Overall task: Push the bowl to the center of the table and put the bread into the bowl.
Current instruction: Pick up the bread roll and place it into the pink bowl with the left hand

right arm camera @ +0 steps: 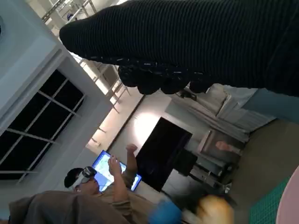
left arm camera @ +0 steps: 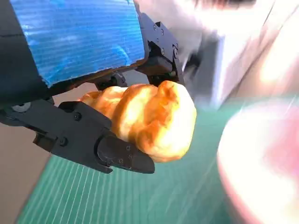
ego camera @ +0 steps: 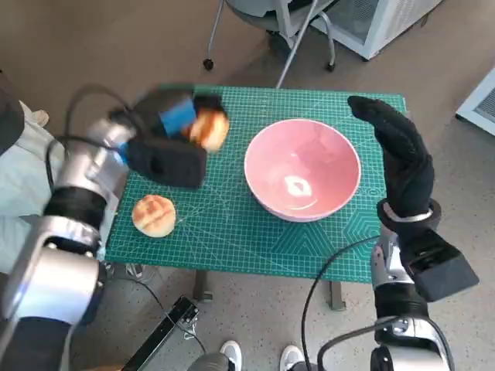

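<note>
Bread point(left arm camera: 149, 119) is being gripped in the left hand point(ego camera: 166, 143), lifted beside the bowl point(ego camera: 302, 168) for dropping; right hand point(ego camera: 402, 158) is resting open.

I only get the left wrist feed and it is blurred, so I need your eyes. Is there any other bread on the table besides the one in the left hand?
Observer: Yes, a second bread roll lies on the green mat, near the robot's left side, untouched.
Operator: Where does the bowl stand?
Observer: The pink bowl sits about mid-table, empty, to the right of the left hand.
Operator: And the held bread, is it over the bowl yet?
Observer: Not yet; the held bread is beside the bowl's rim, over the mat.
Operator: What is the right hand doing?
Observer: The right hand holds nothing, fingers extended beside the bowl's far side.
</note>
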### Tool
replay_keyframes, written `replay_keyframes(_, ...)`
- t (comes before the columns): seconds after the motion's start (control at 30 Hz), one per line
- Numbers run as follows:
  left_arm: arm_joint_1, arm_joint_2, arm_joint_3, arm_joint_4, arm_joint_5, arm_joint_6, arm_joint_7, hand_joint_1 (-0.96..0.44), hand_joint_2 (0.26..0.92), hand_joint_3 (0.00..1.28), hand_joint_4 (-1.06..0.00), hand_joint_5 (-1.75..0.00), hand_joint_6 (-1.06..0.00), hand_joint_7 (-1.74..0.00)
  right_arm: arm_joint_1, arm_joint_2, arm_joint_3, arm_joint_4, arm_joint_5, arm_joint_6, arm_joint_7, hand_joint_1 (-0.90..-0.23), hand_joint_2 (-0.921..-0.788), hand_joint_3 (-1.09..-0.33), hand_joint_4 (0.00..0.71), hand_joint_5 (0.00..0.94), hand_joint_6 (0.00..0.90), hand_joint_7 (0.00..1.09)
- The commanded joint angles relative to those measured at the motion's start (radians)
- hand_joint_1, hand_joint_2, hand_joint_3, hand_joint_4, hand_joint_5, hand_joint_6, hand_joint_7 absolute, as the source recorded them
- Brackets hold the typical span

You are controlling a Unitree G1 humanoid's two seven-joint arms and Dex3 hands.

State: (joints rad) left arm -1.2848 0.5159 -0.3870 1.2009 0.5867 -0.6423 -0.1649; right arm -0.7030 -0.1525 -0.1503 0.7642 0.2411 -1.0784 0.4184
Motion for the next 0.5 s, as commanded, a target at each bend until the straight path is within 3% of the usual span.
replay_keyframes(0.03,-0.048,-0.014,0.032,-0.055,-0.049,-0.068,-0.018,0.00,0.920,0.07,-0.60,-1.32,-0.73,-1.00,0.024,0.000,0.001,-0.003,0.016,0.014,0.013,-0.588,-0.921,-0.727,0.292,0.000,0.000,0.82)
replay_keyframes(0.27,-0.064,-0.073,0.029,-0.072,-0.052,-0.095,0.001,0.00,0.920,0.05,-0.64,-1.19,-0.71,-1.11,0.027,0.000,0.001,-0.006,0.023,0.014,0.021,-0.607,-0.921,-0.723,0.293,0.001,0.002,0.81)
replay_keyframes(0.5,-0.074,-0.154,-0.010,-0.040,-0.017,-0.096,0.009,0.00,0.921,0.06,-0.63,-1.19,-0.69,-1.13,0.030,0.002,0.003,-0.009,0.032,0.013,0.027,-0.618,-0.921,-0.722,0.293,0.001,0.002,0.82)
